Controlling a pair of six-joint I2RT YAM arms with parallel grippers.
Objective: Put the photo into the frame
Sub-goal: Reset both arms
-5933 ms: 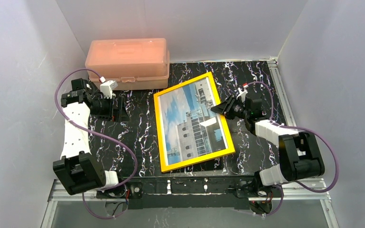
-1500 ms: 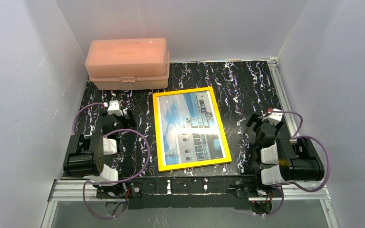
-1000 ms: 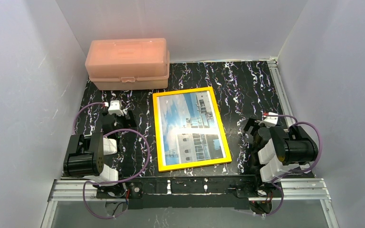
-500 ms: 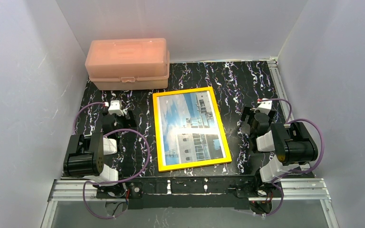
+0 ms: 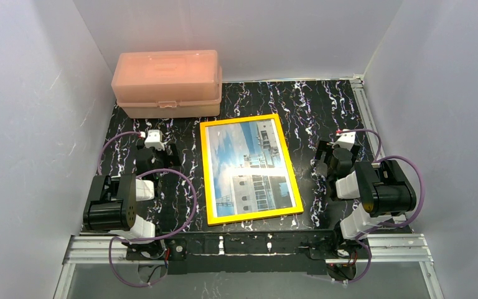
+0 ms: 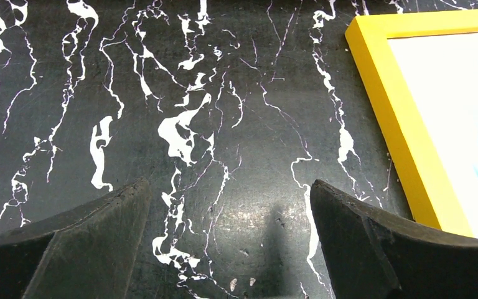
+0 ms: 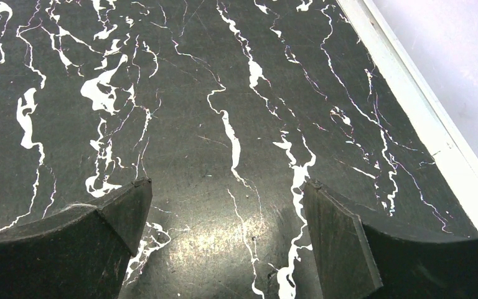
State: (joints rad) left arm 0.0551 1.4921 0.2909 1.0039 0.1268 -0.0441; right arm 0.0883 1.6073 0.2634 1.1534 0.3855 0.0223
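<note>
both arms have been drawn back from the frame (image 5: 205, 180), which is laid flat on the worktop (image 5: 323, 106) with the photo (image 5: 249, 167) seated inside it. the left end effector (image 5: 165, 151) and right end effector (image 5: 323, 159) are spread wide, nothing gripped, one either side of the frame.

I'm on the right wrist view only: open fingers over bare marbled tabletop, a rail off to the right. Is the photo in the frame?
Observer: Yes. From the top view the photo sits inside the yellow frame, picture side up, flat on the table.
Operator: Where is the frame relative to my right gripper?
Observer: To the left of the right gripper, with a strip of bare tabletop between them; nothing touches it.
Operator: And the left gripper?
Observer: The left gripper is open and empty over the tabletop on the frame's other side. Its wrist view shows one yellow corner at the upper right, clear of the fingers.
</note>
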